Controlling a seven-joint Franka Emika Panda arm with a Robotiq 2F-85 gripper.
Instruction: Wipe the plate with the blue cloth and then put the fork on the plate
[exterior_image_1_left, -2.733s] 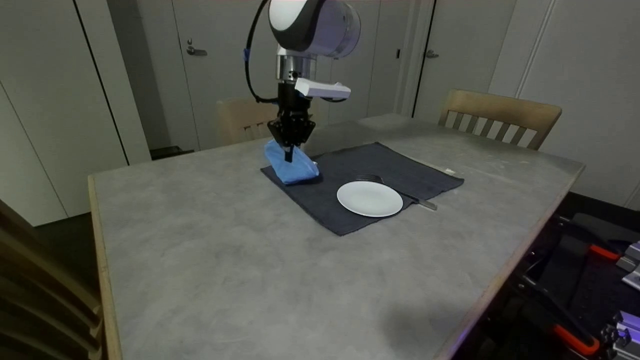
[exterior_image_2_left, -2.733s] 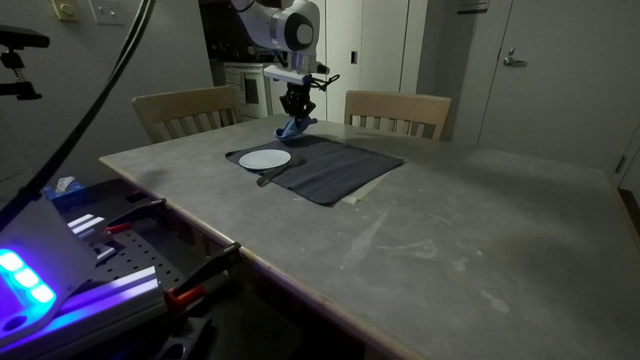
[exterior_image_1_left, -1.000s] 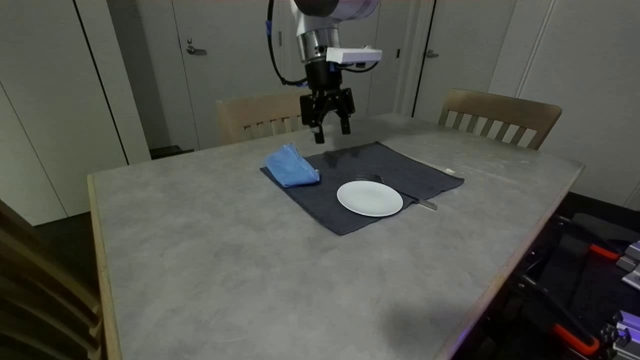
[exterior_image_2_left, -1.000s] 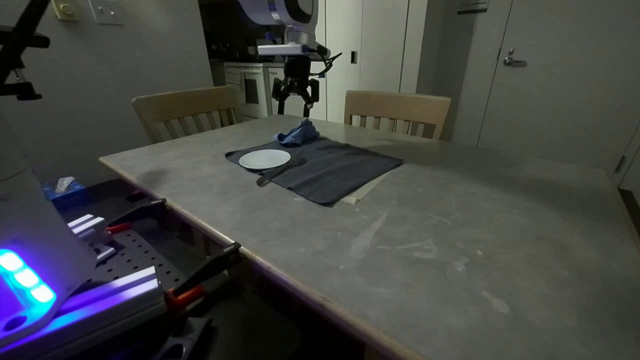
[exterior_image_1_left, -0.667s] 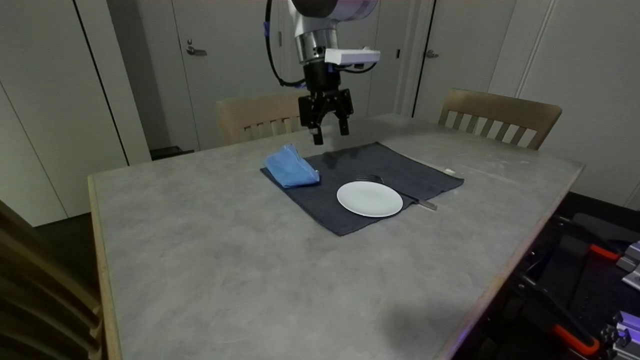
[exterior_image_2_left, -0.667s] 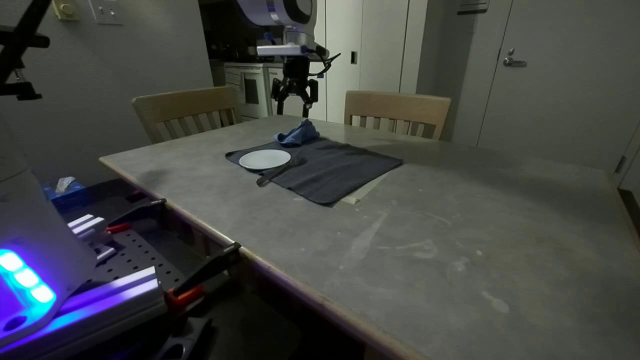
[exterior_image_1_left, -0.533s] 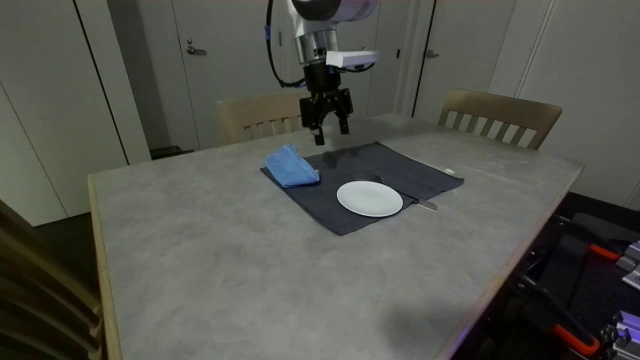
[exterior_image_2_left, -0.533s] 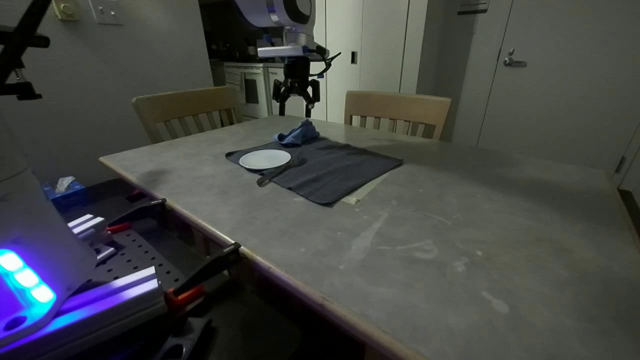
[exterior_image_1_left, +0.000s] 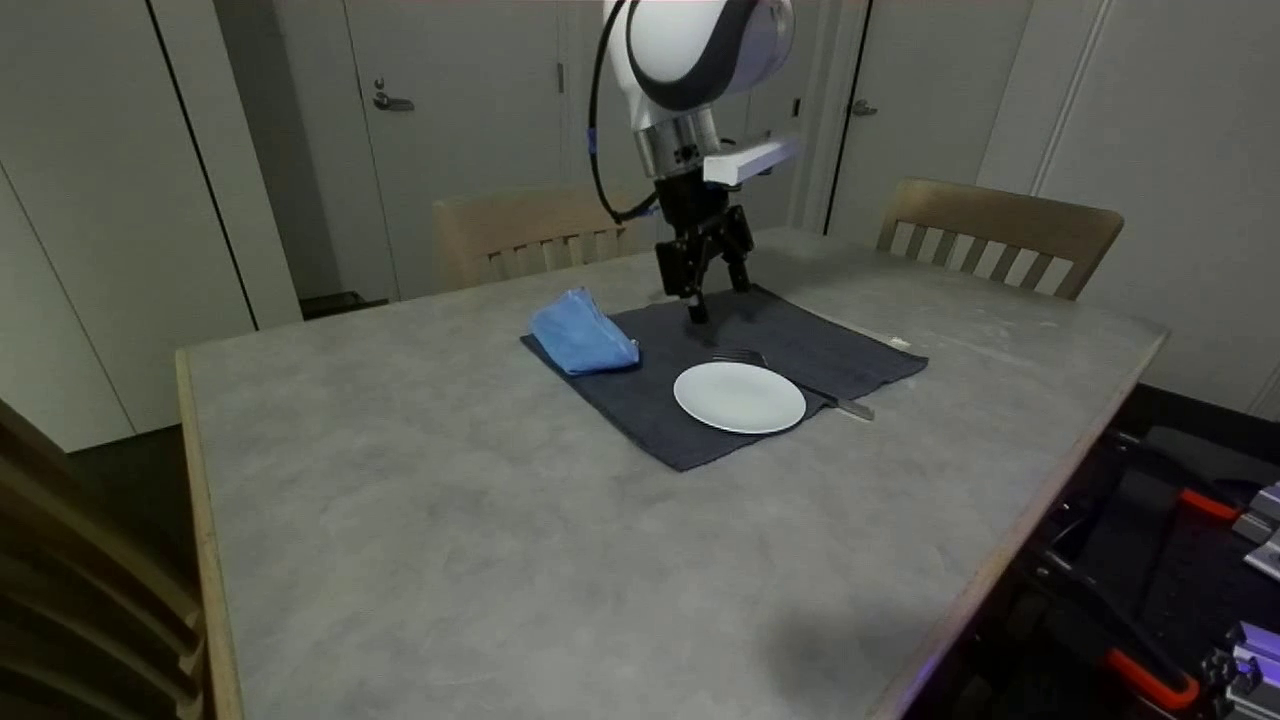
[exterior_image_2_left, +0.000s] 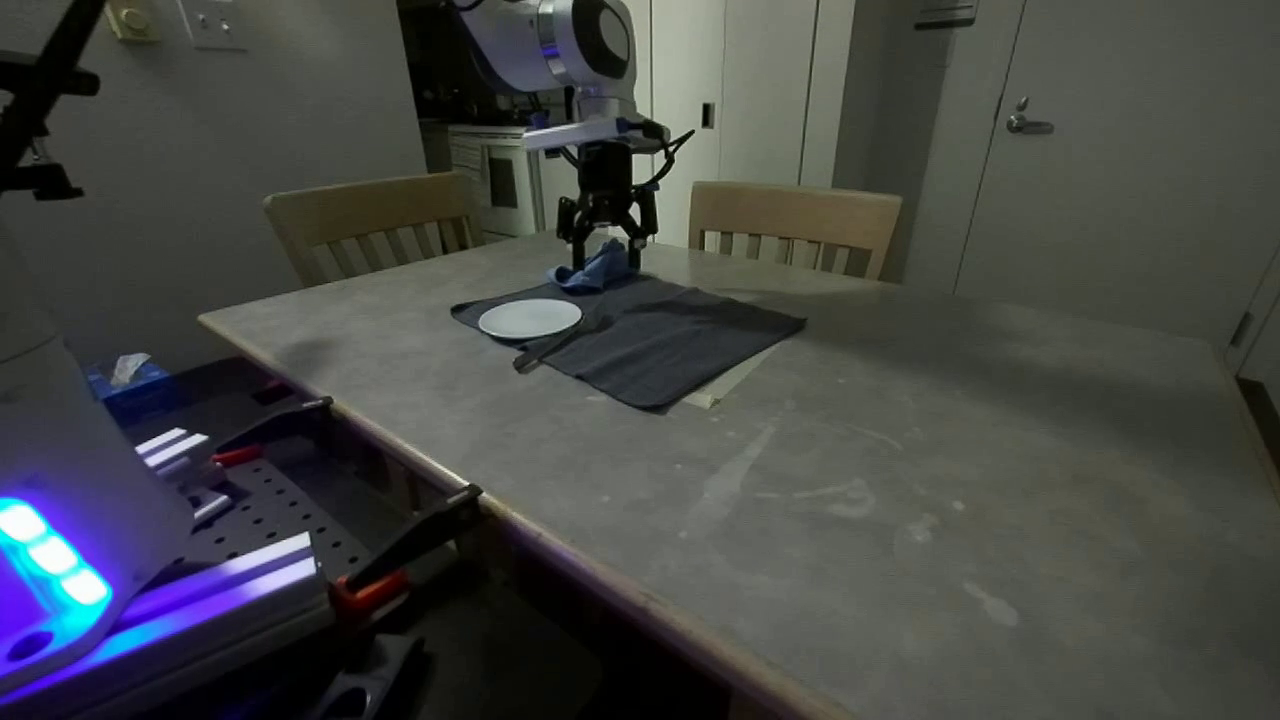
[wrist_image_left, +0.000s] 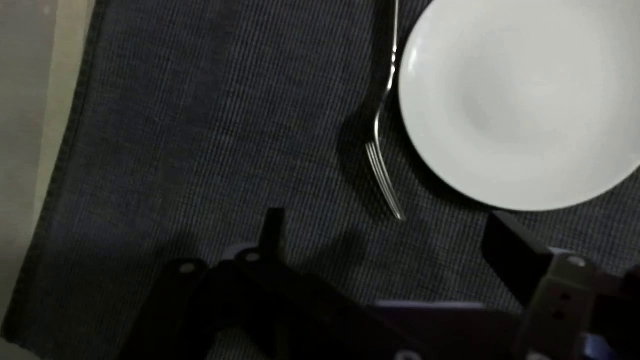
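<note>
Two black fingers (wrist_image_left: 272, 232) poke up from the bottom of my wrist view, spread wide, so my hand (wrist_image_left: 385, 225) is unclenched. The fork (wrist_image_left: 383, 174) lies just ahead, tines aimed at the gap between those fingers, handle running off the top. It's on the dark grey placemat (wrist_image_left: 175, 125), just beside the white plate (wrist_image_left: 520, 105). Can't tell if the two touch, btw. The plate gets cut off at the top and right, and a pale strip (wrist_image_left: 60, 110) runs along the left edge of the placemat.

In an exterior view, my hand hangs above the placemat with the fingers well apart, on the far side of the plate. The blue cloth (exterior_image_1_left: 582, 335) is heaped at a corner of the placemat, away from both the plate and my hand. The fork's handle pokes past the placemat onto the grey tabletop (exterior_image_1_left: 450, 520), and the plate lies flat near the placemat's edge. A wooden chair (exterior_image_1_left: 1005, 215) sits behind all that.

In an exterior view I also get a stove (exterior_image_2_left: 505, 180) way in the back. My fingers kinda line up with the blue cloth from that angle, but that's just the line of sight. Down low there's my base (exterior_image_2_left: 90, 450) with glowing blue lights (exterior_image_2_left: 52, 553), a tissue box (exterior_image_2_left: 140, 392) and a clamp (exterior_image_2_left: 415, 540) at the tabletop's edge.
</note>
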